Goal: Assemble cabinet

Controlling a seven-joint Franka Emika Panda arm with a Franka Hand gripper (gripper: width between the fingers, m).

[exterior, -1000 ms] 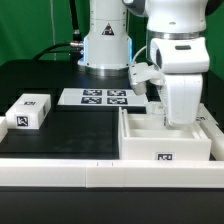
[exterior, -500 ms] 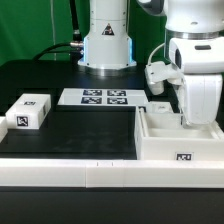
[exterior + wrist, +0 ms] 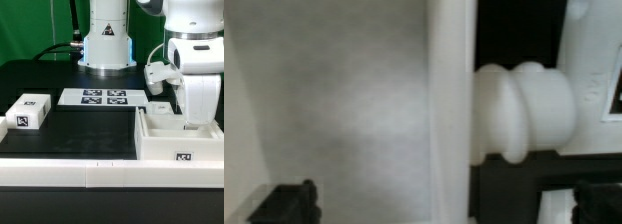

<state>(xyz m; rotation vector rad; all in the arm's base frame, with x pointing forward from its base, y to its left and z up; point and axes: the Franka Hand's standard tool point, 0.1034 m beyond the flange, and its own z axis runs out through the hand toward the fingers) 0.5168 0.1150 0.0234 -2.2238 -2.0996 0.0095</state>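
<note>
The cabinet's large white boxy body (image 3: 180, 140) lies open side up at the exterior view's right, with a tag on its front wall. My gripper (image 3: 197, 124) reaches down into it at its right part. In the wrist view the gripper (image 3: 438, 205) is open: its dark fingertips (image 3: 287, 205) stand wide apart, one on each side of a white wall (image 3: 446, 100) of the body that carries a ribbed round peg (image 3: 518, 110). A dark gap shows between that wall and the other finger. A smaller white cabinet block (image 3: 28, 110) with tags lies at the exterior view's left.
The marker board (image 3: 105, 97) lies at the back middle in front of the arm's base (image 3: 107, 45). A white rail (image 3: 60, 172) runs along the front of the black table.
Between one second and half a second ago the cabinet body and my gripper moved together toward the exterior view's right. My gripper's fingers have opened since.
</note>
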